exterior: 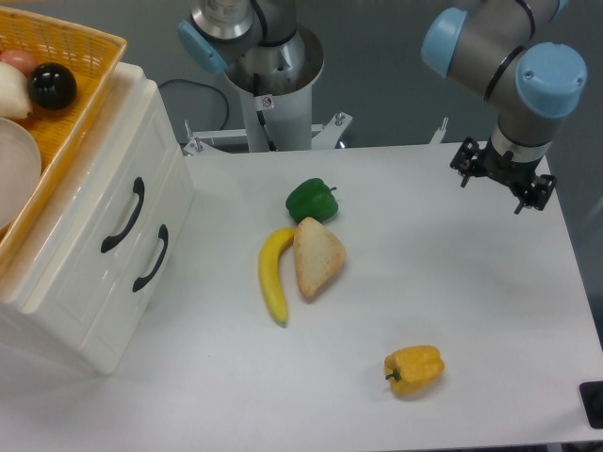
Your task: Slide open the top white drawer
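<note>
The top white drawer (pixel 105 202) is the upper of two glossy cream drawers in the small cabinet (pixel 89 311) at the left. It sits flush with the cabinet front, and its curved black handle (pixel 124 215) faces right. The matching lower drawer (pixel 151 257) beneath it is also closed. My gripper (pixel 502 174) hangs over the far right of the table, well away from the cabinet. It points downward and its jaws stand wide open. Nothing is seen in it.
A yellow wicker basket (pixel 85 56) with food items rests on the cabinet top. A green pepper (pixel 312 200), a banana (pixel 273 276) and a bread slice (pixel 317 257) lie mid-table. A yellow pepper (pixel 414 369) lies near the front right. The arm's base column (pixel 273 85) stands at the back.
</note>
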Robot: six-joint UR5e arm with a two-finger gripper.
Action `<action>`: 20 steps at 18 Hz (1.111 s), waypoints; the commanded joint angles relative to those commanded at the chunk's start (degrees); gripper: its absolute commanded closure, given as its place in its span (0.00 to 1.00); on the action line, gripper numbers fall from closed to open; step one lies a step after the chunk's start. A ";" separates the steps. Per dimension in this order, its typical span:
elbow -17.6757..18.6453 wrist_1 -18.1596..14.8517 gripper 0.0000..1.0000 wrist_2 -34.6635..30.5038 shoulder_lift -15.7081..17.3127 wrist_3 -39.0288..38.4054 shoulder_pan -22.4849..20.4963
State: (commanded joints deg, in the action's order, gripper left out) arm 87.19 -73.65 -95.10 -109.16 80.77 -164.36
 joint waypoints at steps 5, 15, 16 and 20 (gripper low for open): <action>0.09 0.09 0.00 0.00 0.18 0.00 0.44; 0.70 0.70 0.00 3.95 0.35 -0.61 1.32; 0.70 0.88 0.00 4.22 0.44 -0.70 1.41; 0.79 0.00 0.00 4.57 1.93 -1.40 2.98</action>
State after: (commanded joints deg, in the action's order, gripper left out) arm 87.98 -73.65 -90.53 -107.23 79.37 -161.37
